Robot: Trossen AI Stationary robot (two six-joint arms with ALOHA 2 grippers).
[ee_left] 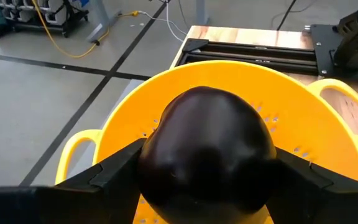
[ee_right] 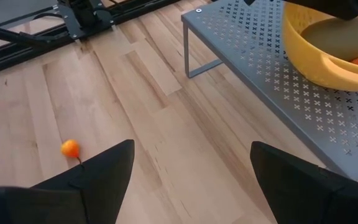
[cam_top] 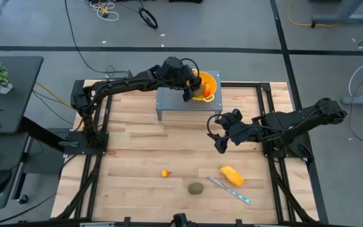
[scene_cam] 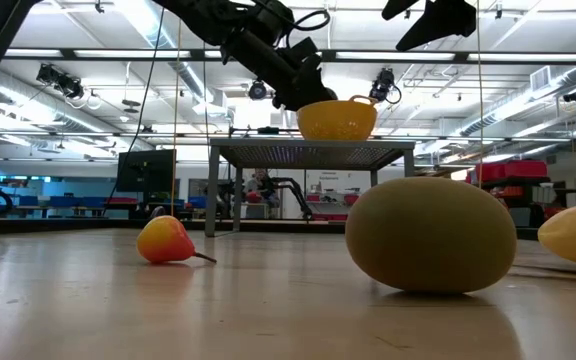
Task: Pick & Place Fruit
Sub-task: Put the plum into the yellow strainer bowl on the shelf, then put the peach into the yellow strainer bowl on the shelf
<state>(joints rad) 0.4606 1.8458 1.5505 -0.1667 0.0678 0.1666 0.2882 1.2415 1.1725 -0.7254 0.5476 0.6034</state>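
Left end effector (ee_left: pixel 207 180) grips dark ball (ee_left: pixel 207 152) | above colander (ee_left: pixel 316 134) | right end effector (ee_right: pixel 191 171) open

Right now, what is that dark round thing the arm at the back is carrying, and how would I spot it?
Find the grey perforated metal stand at the back of the wooden table; on it sits a yellow colander. Just above the colander, the left gripper holds a dark blackish ball. It is the only fruit in a gripper, and much darker than the yellow, green and orange ones.
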